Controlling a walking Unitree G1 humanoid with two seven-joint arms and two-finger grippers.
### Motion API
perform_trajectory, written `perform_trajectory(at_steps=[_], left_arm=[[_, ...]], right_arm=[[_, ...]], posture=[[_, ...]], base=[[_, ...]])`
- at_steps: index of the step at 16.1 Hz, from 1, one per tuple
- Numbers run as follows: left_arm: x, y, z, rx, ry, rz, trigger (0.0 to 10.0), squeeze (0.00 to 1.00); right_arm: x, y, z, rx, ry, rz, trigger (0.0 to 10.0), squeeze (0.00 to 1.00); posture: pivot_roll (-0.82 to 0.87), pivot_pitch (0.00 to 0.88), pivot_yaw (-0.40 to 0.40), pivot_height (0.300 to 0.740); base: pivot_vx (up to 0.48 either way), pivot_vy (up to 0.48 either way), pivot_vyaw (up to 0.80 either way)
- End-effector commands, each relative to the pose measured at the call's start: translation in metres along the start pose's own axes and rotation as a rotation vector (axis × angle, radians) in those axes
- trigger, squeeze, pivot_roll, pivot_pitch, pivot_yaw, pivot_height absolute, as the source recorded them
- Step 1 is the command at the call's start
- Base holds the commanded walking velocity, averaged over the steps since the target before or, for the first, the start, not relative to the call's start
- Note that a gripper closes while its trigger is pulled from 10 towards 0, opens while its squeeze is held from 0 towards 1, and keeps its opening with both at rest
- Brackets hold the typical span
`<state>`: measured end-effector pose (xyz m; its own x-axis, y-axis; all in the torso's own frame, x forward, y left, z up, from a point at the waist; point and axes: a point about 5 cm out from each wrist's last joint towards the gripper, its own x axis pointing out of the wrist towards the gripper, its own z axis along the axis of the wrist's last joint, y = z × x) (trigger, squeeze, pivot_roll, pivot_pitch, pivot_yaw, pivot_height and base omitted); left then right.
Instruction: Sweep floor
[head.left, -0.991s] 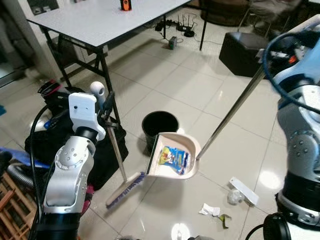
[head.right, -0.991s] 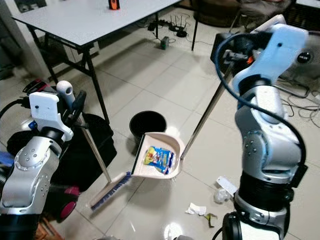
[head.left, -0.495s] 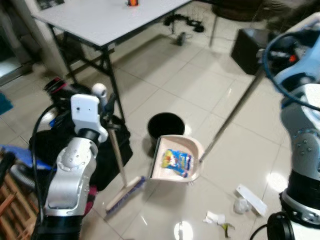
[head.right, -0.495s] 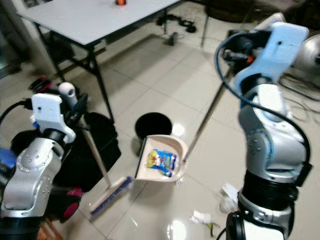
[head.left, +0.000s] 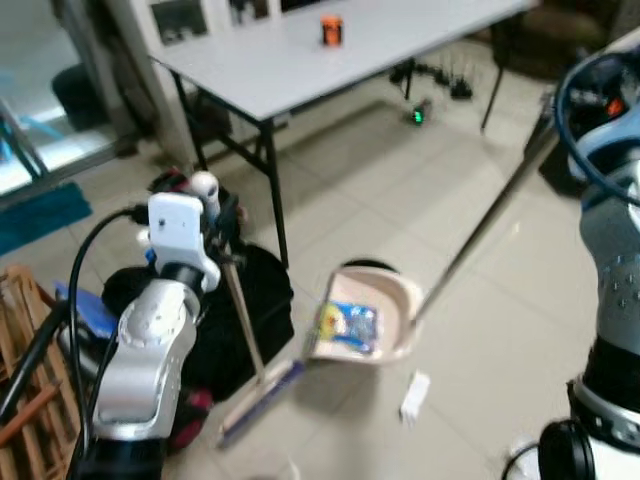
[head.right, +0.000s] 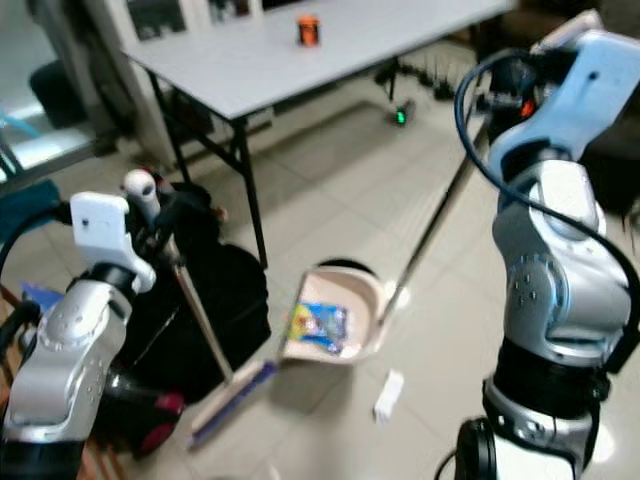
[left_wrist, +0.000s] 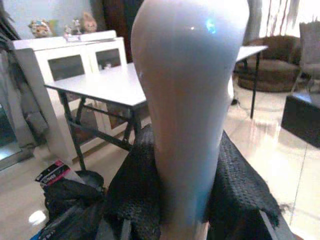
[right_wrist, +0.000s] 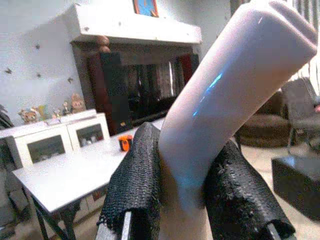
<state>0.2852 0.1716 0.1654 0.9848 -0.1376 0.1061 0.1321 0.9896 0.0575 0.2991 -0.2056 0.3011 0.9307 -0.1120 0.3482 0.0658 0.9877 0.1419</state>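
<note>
Left gripper: your left gripper (left_wrist: 182, 200) is clamped on the white rounded top of the broom handle; both black fingers (left_wrist: 132, 195) press its sides.
Broom: the broom with a thin pale stick and a flat head with purple bristles (head.left: 258, 392) leans down from that gripper, and its head rests on the floor beside the black bag.
Right gripper: your right gripper (right_wrist: 187, 187) is closed tight around the pale bent grip of the dustpan's long pole.
Dustpan: the cream plastic dustpan (head.left: 365, 318) hangs at the low end of its long silver pole (head.left: 480, 235), just over the round black bin (you see only a dark edge of it behind the pan).
Trash in pan: a blue and yellow wrapper (head.left: 347, 329) lies inside the pan.
Floor: on the shiny pale tiled floor (head.left: 380, 180) a small white flat piece (head.left: 413, 396) lies near the pan, in front of it.
Bag: a black bag (head.left: 245, 315) sits by your left arm.
Tabletop: a long grey tabletop (head.left: 330, 55) on black legs stands behind, with a small orange thing (head.left: 332, 30) on it.
</note>
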Motion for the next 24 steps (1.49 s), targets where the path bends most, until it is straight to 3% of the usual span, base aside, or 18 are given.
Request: perform_trajectory(at_steps=[1,6,17,24], left_arm=[[0.001,0.005,0.008,0.034,-0.029,0.008,10.0,0.00],[0.002,0.006,0.009,0.036,-0.026,0.003,10.0,0.00],[0.004,0.005,0.009,0.052,-0.016,-0.010,10.0,0.00],[0.002,0.006,0.006,0.068,-0.003,0.003,10.0,0.00]], right_arm=[[-0.001,0.007,0.008,0.047,-0.040,0.020,10.0,0.00],[0.000,0.001,0.011,0.058,-0.052,-0.004,10.0,0.00],[-0.001,-0.008,0.013,0.034,-0.070,-0.054,10.0,0.00],[0.003,-0.009,0.018,0.000,-0.113,-0.070,10.0,0.00]], posture=[[-0.04,0.000,0.037,0.740],[-0.04,0.002,0.046,0.740],[-0.03,0.008,0.055,0.740],[-0.03,0.002,0.055,0.740]], base=[[0.420,0.000,0.00],[0.419,0.000,-0.52],[0.415,0.000,0.00],[0.000,0.000,0.00]])
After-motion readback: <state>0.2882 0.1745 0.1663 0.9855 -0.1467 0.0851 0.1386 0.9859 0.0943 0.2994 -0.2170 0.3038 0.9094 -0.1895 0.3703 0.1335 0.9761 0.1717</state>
